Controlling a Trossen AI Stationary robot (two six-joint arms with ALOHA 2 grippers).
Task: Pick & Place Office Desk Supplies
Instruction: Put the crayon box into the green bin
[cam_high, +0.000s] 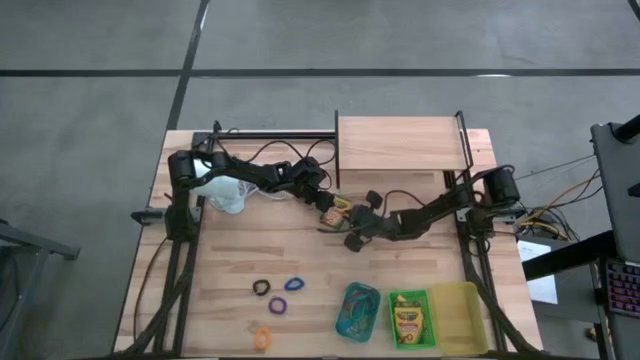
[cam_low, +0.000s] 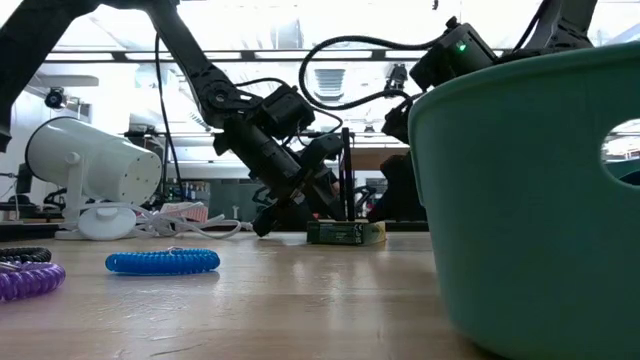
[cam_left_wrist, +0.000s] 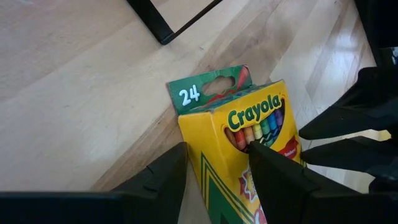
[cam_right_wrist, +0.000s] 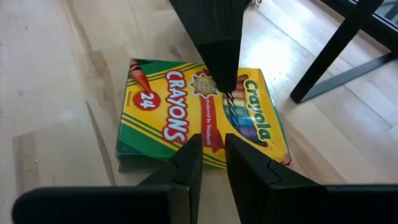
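Observation:
A yellow-and-green crayon box (cam_high: 336, 211) lies flat on the table in front of the wooden shelf. My left gripper (cam_left_wrist: 216, 152) slants down onto it from the table's far left, open, one finger over the box's face and the other beside its long edge. My right gripper (cam_right_wrist: 211, 140) comes from the right, its fingers a narrow gap apart at the box's near edge (cam_right_wrist: 208, 158) with nothing between them. Black (cam_high: 261, 287), blue (cam_high: 294, 284), purple (cam_high: 277, 305) and orange (cam_high: 262, 338) loops lie near the front. A second crayon box (cam_high: 407, 320) lies in the green tray. My left gripper sets one fingertip (cam_right_wrist: 227, 87) down on the box's printed top face beside the crayon window (cam_right_wrist: 244, 106), slanting from above. Its other finger (cam_left_wrist: 165, 177) stands next to the box's long side; I cannot tell whether it touches. The box stays flat on the table. My right gripper has its fingertips (cam_right_wrist: 191, 149) at the box's near long edge; whether they touch it I cannot tell.
Teal (cam_high: 357, 310), green (cam_high: 392, 300) and yellow (cam_high: 456, 318) trays stand in a row at the front right. A white lamp (cam_high: 222, 190) with its cord lies at the far left. The wooden shelf (cam_high: 400, 142) on black legs stands at the far edge.

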